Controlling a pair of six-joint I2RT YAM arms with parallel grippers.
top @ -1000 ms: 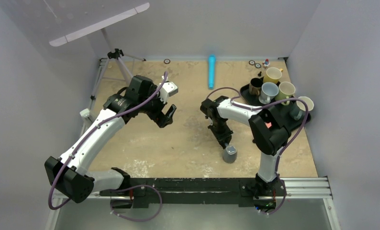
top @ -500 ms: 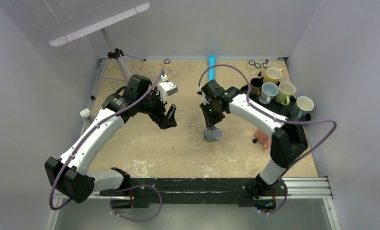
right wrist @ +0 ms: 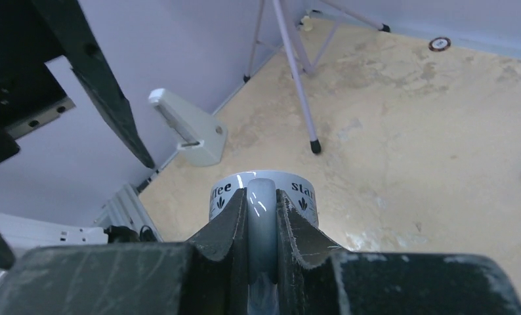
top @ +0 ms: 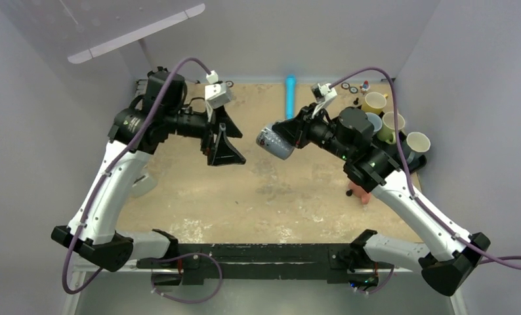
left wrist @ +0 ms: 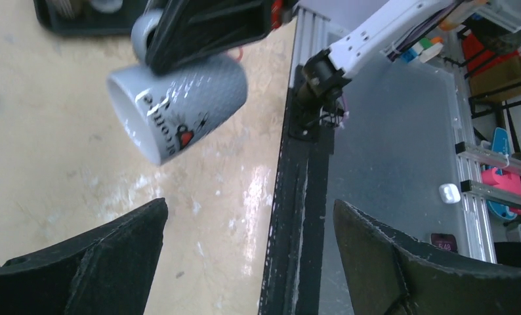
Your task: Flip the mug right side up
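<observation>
**Overhead view:** you look down from above and behind the arm bases (top: 163,244), across the whole tabletop (top: 245,197).

**Left wrist view:** you sit behind the left tool (left wrist: 248,210), facing the near rail (left wrist: 294,197), with the mug (left wrist: 179,105) close.

**Right wrist view:** you sight along the right tool (right wrist: 261,197) toward the tripod (right wrist: 291,65) and the left wall (right wrist: 179,52).

All three views share the mug.

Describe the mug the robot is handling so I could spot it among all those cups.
Look above the middle of the sandy table. There the right gripper holds a grey mug sideways in the air by its handle. Unlike the cups standing at the far right, it is off the table and bears dark lettering with a small red heart.
</observation>
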